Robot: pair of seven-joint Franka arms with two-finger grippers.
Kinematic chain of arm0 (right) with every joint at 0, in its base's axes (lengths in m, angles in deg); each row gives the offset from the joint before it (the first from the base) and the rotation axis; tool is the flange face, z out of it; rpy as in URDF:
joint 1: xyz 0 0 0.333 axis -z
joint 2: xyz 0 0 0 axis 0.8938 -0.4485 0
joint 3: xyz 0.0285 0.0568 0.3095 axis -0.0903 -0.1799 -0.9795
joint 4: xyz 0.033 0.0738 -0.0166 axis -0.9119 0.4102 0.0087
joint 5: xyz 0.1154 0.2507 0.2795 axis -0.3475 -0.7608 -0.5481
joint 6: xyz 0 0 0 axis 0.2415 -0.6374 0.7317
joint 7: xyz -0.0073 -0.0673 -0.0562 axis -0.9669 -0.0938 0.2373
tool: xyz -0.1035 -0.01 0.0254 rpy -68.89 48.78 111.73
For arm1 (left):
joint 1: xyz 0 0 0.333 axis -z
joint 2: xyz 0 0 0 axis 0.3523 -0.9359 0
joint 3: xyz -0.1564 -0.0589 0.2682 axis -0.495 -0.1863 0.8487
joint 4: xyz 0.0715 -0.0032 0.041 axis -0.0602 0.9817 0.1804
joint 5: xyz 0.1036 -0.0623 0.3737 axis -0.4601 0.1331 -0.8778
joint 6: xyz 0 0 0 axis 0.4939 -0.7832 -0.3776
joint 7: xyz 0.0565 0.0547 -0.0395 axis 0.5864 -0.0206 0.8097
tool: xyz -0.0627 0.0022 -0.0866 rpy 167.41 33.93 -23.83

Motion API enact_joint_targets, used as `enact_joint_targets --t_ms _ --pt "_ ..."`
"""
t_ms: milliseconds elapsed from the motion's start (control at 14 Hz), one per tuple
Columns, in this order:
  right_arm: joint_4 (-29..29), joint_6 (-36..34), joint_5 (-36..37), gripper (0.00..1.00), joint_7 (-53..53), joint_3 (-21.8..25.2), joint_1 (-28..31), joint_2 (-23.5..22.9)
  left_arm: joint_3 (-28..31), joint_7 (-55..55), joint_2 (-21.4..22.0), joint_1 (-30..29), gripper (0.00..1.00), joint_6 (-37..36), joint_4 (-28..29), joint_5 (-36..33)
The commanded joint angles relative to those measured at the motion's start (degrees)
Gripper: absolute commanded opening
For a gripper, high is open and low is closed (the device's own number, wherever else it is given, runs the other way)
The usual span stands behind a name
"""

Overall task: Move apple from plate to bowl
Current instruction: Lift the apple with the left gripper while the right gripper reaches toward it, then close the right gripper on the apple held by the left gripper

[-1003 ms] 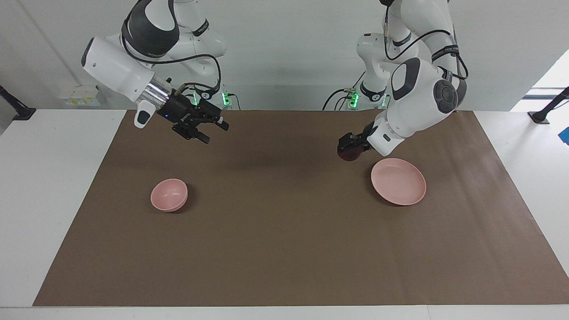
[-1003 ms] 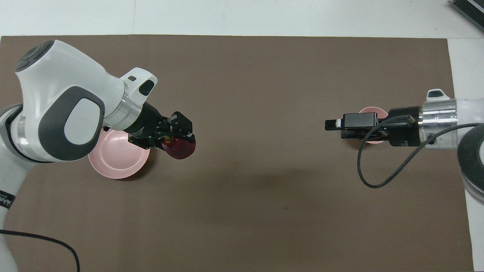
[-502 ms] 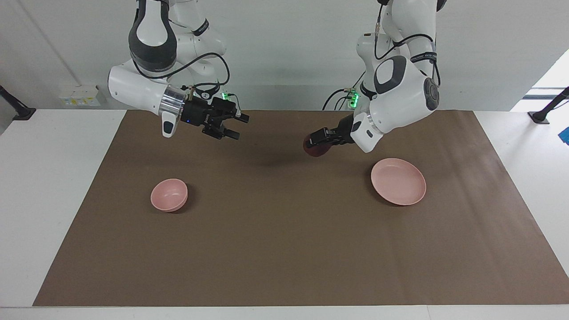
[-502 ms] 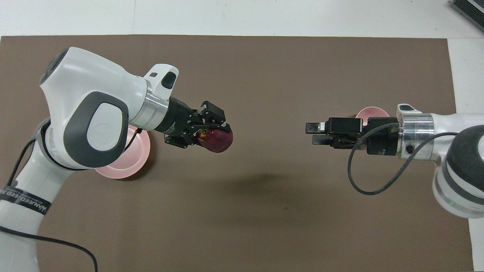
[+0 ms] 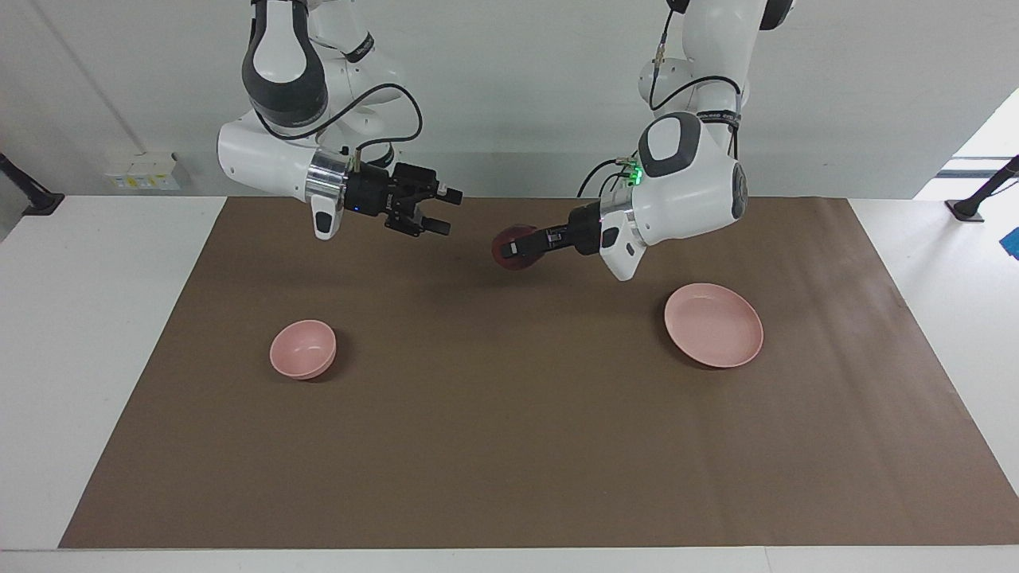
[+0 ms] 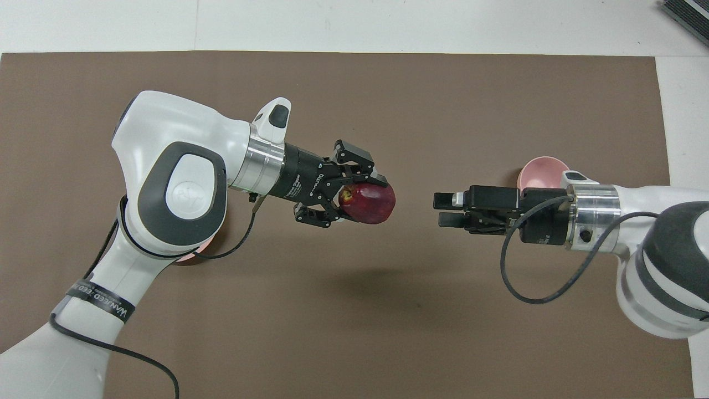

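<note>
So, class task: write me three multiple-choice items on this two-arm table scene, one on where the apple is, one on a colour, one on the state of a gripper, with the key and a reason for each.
1. Where is the apple?
A. On the plate
B. In the left gripper, up over the brown mat
C. In the bowl

2. What colour are the plate and the bowl?
A. Pale pink
B. Blue
C. Green

3. What is the state of the right gripper?
A. Shut on the apple
B. Shut on the bowl
C. Open, holding nothing

Key:
1 B: the left gripper grips the apple in the air over the brown mat, between the two dishes.
2 A: the plate and the bowl are both pale pink, and both sit bare.
3 C: the right gripper faces the apple with its fingers spread and nothing between them.
</note>
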Motion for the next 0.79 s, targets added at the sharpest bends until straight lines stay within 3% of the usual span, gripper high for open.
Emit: enact_joint_targets --t_ms 0,358,717 --pt "2.22 1.54 -1.89 1.00 -2.07 -0.05 -0.71 1.70 0.29 5.03 0.50 0.60 0.00 0.82 0.86 4.33" --pt "3.10 3.48 -0.74 1.00 -12.70 -0.14 -0.89 2.14 -3.04 14.26 1.20 0.69 0.00 0.91 2.44 12.15" --pt "4.15 3.21 -0.74 1.00 -12.10 -0.14 -0.89 2.93 -6.56 15.33 1.99 0.69 0.00 2.66 4.02 16.81"
